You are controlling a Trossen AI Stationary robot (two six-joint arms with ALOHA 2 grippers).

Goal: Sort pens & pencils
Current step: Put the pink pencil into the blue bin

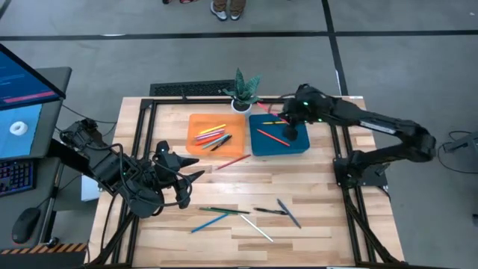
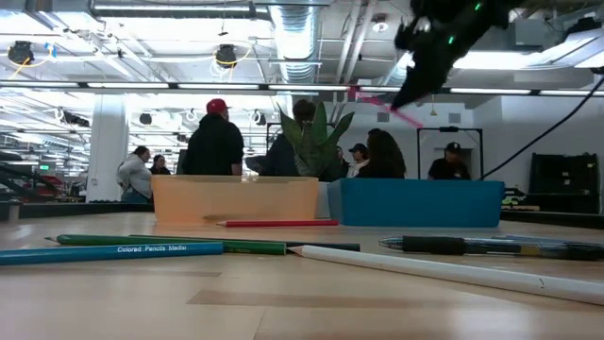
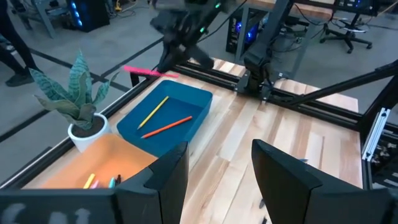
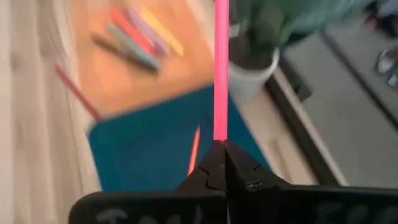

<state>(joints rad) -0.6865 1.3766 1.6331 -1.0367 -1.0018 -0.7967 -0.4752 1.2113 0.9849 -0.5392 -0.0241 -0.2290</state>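
White pencil (image 2: 453,272) & blue pencil (image 2: 113,250) lie closest to the low cam, w/ a green pencil (image 2: 170,243) just behind and a dark pen (image 2: 491,246) off to one side; all loose on the counter (image 1: 314,217), still unsorted. A red pencil (image 1: 231,161) lies alone on the wood beside the trays.

Right gripper (image 4: 219,157) is clamped shut on a pink pencil (image 4: 221,68), held up over the blue tray (image 1: 299,146) near its far edge, by the potted plant (image 1: 243,93). Tray already holds a red-orange pencil (image 1: 272,136) and a yellow one (image 3: 153,112). Orange tray (image 1: 196,146) holds a bundle of mixed colours.

Risks, as I judge them:
- Grip is partway along the pencil, nearer one end, so most of its length sticks out free. It could pivot or slip on release & land across the tray wall or outside it.
- Long free end points toward the plant; a swing that way could brush the leaves or tip the pot.
- Dropped from height it may bounce out or roll toward the counter's back rail.

Room: plenty of open wood between the trays & the loose group near the front. Tight spot is the back, w/ plant, tray wall & frame rail close together.

Left gripper (image 3: 214,171) waits w/ jaws apart, holding nothing, high at the left side, well clear of the trays.
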